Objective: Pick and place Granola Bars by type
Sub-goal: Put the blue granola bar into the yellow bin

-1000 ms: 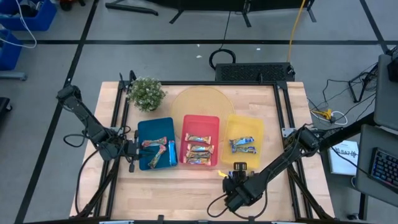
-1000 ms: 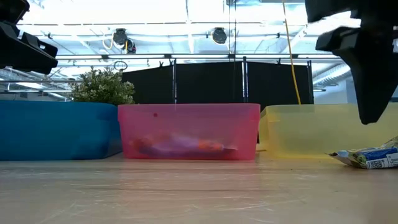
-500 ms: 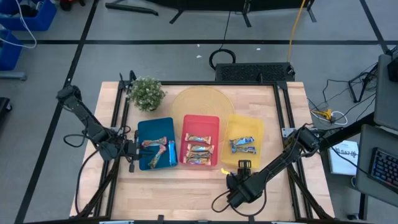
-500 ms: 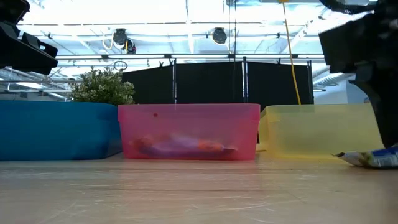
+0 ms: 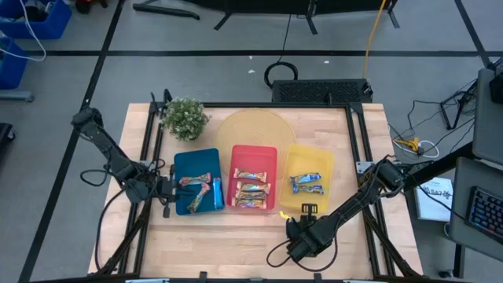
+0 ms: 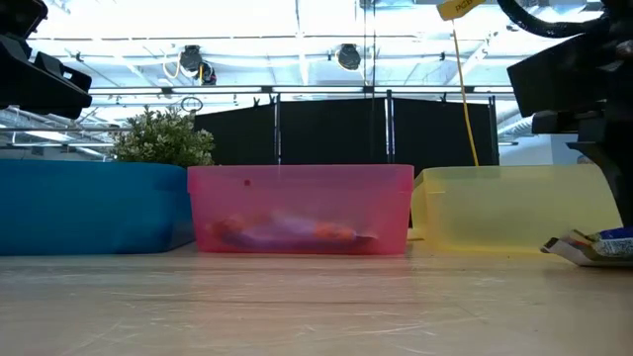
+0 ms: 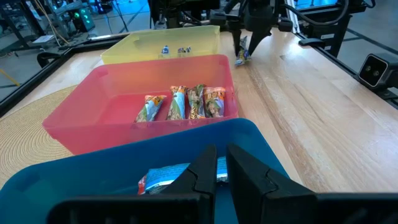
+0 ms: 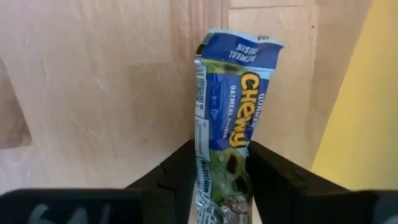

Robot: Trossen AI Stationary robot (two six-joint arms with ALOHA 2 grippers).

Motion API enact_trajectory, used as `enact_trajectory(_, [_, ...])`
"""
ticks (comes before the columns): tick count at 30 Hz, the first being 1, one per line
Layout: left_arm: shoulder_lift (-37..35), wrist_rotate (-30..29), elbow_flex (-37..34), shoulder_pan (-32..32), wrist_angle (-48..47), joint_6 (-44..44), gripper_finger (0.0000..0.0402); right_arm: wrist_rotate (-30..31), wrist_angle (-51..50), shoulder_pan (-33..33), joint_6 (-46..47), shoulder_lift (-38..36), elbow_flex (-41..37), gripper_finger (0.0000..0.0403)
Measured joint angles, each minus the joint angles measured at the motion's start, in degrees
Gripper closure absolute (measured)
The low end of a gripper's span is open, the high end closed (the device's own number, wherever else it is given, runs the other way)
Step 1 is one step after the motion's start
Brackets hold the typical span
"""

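A blue-white granola bar (image 8: 230, 118) lies flat on the wood just in front of the yellow tray (image 5: 308, 161); it also shows in the low view (image 6: 591, 247). My right gripper (image 8: 221, 180) stands over it, shut on its end. The yellow tray holds two blue-white bars (image 5: 306, 182). The red tray (image 5: 253, 153) holds several golden-brown bars (image 7: 186, 104), and the blue tray (image 5: 189, 161) holds a few bars (image 5: 200, 192). My left gripper (image 7: 221, 171) hovers shut over the blue tray's left wall and touches nothing. My right gripper pinches the blue-white bar at one end (image 8: 217, 165) between its two fingers (image 8: 180, 171), which close on the bar's long edges. It comes from above, pointing down. The bar's other end (image 8: 239, 46) rests on the table beside the yellow tray.
A potted plant (image 5: 185, 118) stands at the table's far left, behind the blue tray. A round woven mat (image 5: 251, 126) lies behind the red tray. Open wood stretches along the near edge (image 5: 228, 244). Dark frame rails run down both table sides.
My right gripper has come down onto the blue-white bar in front of the yellow tray and closed in around its end. In the low view the bar has shifted slightly along the table.
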Motion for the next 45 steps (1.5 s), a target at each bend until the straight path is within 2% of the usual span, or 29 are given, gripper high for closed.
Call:
enact_trajectory(8, [0.0, 0.0, 0.0, 0.0, 0.0, 0.0, 0.0357, -1.8, 2.5, -0.6, 1.0, -0.7, 0.3, 0.035])
enact_trajectory(18, [0.0, 0.0, 0.0, 0.0, 0.0, 0.0, 0.0357, -0.8, 2.4, -4.2, -8.6, -6.8, 6.1, 0.0358])
enact_trajectory(20, [0.0, 0.0, 0.0, 0.0, 0.0, 0.0, 0.0357, 2.0, 1.3, -5.1, -11.4, -8.9, 7.7, 0.0359])
enact_trajectory(26, [0.0, 0.0, 0.0, 0.0, 0.0, 0.7, 0.0357, 15.7, -7.0, -9.2, -15.0, -16.0, 8.0, 0.036])
enact_trajectory(32, [0.0, -0.2, 0.0, 0.0, 0.7, 1.0, 0.0357, 16.2, -9.9, -17.4, -15.8, -20.5, 0.4, 0.036])
enact_trajectory(39, [0.0, -0.1, 0.0, 0.0, 1.1, 1.1, 0.0357, 8.8, -9.1, -25.0, -18.6, -21.5, -11.4, 0.036])
enact_trajectory(45, [0.0, -0.1, 0.0, 0.0, 3.0, 1.1, 0.0357, 5.1, -0.4, -27.3, -19.1, -21.6, -18.1, 0.036])
